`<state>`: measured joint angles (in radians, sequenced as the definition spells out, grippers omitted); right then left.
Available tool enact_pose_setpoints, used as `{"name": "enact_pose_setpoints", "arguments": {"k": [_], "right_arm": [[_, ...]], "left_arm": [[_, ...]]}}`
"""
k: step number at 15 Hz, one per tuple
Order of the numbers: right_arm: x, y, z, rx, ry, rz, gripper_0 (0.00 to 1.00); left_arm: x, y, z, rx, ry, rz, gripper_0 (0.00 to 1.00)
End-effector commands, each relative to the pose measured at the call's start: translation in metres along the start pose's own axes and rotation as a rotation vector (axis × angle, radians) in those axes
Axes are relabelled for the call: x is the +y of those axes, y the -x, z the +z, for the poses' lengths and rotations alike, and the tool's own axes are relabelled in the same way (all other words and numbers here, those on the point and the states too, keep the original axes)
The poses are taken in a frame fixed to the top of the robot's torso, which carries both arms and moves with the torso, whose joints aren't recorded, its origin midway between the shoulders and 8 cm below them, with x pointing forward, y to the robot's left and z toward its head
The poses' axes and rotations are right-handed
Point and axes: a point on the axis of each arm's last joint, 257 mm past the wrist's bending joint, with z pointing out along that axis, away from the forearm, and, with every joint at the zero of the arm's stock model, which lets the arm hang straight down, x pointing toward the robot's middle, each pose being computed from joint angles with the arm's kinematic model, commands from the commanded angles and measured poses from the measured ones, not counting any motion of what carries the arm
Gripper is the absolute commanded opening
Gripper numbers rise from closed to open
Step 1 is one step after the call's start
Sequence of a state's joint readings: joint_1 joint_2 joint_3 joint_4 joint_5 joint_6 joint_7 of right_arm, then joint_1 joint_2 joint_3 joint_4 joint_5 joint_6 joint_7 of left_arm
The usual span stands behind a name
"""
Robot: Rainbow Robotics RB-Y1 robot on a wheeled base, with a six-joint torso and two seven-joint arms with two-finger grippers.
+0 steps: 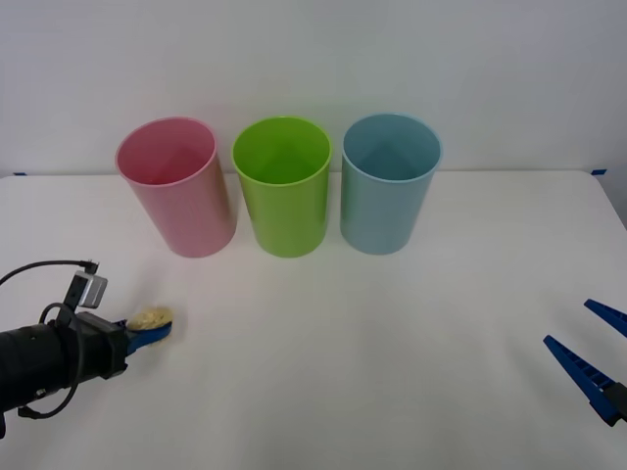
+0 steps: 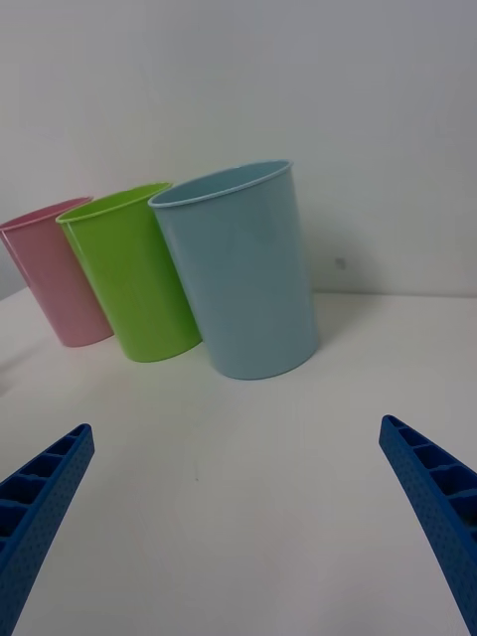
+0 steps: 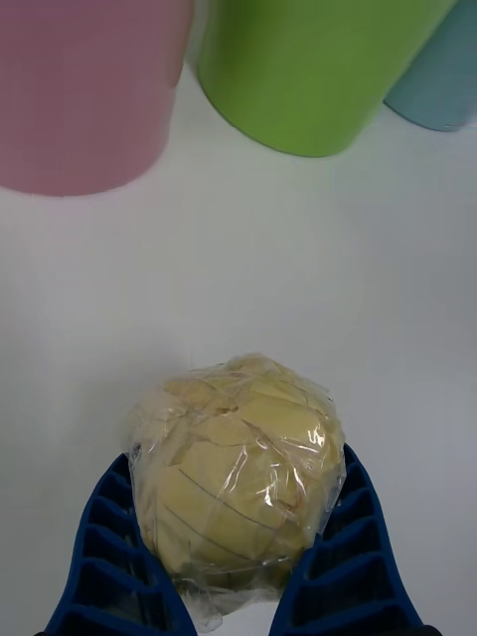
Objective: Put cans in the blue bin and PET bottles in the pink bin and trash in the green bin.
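Your left gripper is clamped on the trash near the bench's front left corner. Next, you lift it and carry it over the green bin, mid-row along the far edge. Your right gripper waits open, front right.

Pale yellow trash wad — film-wrapped, low over the table, near the pink bin.

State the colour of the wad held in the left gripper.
Pale yellow-beige, wrapped in clear film; the trash shows best in the left wrist view, between the left gripper fingers.
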<state>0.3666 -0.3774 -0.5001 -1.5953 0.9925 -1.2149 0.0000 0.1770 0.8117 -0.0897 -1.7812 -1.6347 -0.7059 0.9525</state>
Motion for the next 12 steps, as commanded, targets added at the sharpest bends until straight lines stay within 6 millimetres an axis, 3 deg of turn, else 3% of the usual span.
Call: {"name": "enact_pose_setpoints", "arguments": {"k": [1,4,7,12], "right_arm": [[0.000,0.000,0.000,0.000,0.000,0.000,1.00],[0.000,0.000,0.000,0.000,0.000,0.000,1.00],[0.000,0.000,0.000,0.000,0.000,0.000,1.00],[0.000,0.000,0.000,0.000,0.000,0.000,1.00]], "left_arm": [[-0.024,0.018,-0.003,-0.046,-0.076,-0.016,0.00],[-0.053,0.044,-0.011,-0.109,-0.172,-0.032,0.00],[-0.070,0.072,-0.022,-0.184,-0.231,-0.016,0.00],[-0.082,0.118,-0.044,-0.299,-0.256,-0.003,0.00]]}}
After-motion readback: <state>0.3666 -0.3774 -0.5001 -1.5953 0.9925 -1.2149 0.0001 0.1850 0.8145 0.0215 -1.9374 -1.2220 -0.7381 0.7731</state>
